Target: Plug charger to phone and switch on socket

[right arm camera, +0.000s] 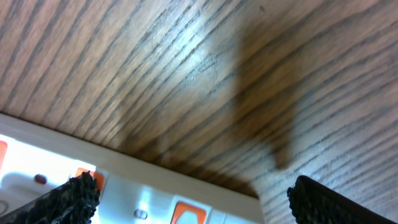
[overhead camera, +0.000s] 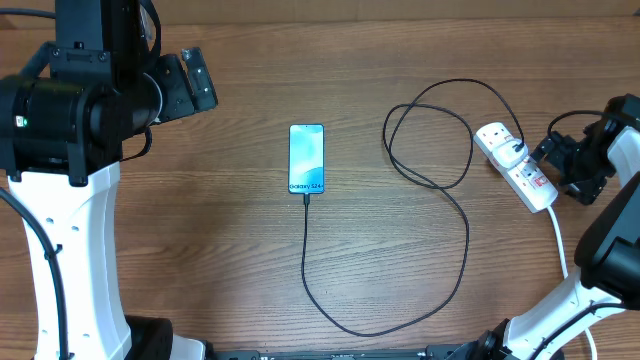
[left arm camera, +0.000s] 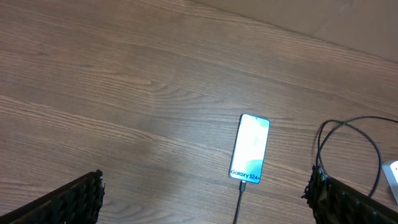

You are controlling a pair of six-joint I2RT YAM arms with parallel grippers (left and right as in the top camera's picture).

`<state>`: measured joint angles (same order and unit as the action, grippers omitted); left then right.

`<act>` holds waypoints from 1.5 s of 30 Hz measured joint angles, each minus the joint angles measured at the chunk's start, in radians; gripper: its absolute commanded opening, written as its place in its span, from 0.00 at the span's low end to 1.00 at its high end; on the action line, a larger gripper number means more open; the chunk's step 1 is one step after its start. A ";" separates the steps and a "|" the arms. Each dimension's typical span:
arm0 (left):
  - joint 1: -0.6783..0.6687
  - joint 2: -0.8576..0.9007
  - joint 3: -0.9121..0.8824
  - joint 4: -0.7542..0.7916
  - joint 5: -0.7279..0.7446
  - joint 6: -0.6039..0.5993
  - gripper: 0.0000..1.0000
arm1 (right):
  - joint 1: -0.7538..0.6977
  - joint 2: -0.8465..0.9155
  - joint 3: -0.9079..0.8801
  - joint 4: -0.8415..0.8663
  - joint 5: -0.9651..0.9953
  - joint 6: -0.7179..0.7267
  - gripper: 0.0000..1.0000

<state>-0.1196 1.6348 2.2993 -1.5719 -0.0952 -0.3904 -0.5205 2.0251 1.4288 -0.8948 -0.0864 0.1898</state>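
Note:
The phone (overhead camera: 307,158) lies flat mid-table with its blue screen up; in the left wrist view the phone (left arm camera: 250,148) is ahead of my fingers. The charger (overhead camera: 466,240), a thin black cable, meets the phone's bottom edge with its tip, loops across the table and ends in a white plug seated in the socket (overhead camera: 517,166). My left gripper (overhead camera: 200,78) hangs open at the far left, well away from the phone. My right gripper (overhead camera: 552,160) is open just right of the socket. In the right wrist view the socket (right arm camera: 130,180) and its red switch (right arm camera: 189,213) sit between my fingers (right arm camera: 71,199).
The socket's thick white cord (overhead camera: 560,240) runs toward the front right, past the right arm's base. The cable's coils (overhead camera: 430,140) lie left of the socket. Bare wooden table (overhead camera: 200,230) lies between the left arm and the phone.

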 measured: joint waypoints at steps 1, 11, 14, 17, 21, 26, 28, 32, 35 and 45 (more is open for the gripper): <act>0.000 0.000 0.000 0.000 0.000 0.000 1.00 | 0.000 0.003 0.011 -0.017 -0.002 0.000 1.00; 0.000 0.000 0.000 0.000 0.000 0.000 1.00 | -0.002 0.006 0.069 -0.062 -0.008 -0.001 1.00; 0.000 0.000 0.000 0.000 0.000 0.000 1.00 | -0.002 0.006 0.069 -0.059 -0.010 0.002 1.00; 0.000 0.000 0.000 0.000 0.000 0.000 1.00 | -0.002 0.006 0.067 -0.055 -0.010 0.009 1.00; 0.000 0.000 0.000 0.000 0.000 0.000 1.00 | 0.000 0.006 0.067 -0.050 -0.011 0.009 1.00; 0.000 0.000 0.000 0.000 0.000 0.000 1.00 | 0.010 0.007 0.066 -0.059 -0.011 0.009 1.00; 0.000 0.000 0.000 0.000 0.000 0.000 1.00 | 0.013 0.007 0.066 -0.061 -0.011 0.009 1.00; 0.000 0.000 0.000 0.000 0.000 0.000 1.00 | 0.014 0.011 0.066 -0.069 -0.011 0.010 1.00; 0.000 0.000 0.000 0.000 0.000 0.000 1.00 | 0.014 0.019 0.066 -0.074 -0.011 0.012 1.00; 0.000 0.000 0.000 0.000 0.000 0.000 1.00 | 0.014 0.035 0.064 -0.078 -0.012 0.016 1.00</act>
<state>-0.1196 1.6348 2.2993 -1.5719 -0.0952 -0.3904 -0.5060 2.0605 1.4929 -0.9730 -0.0986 0.2058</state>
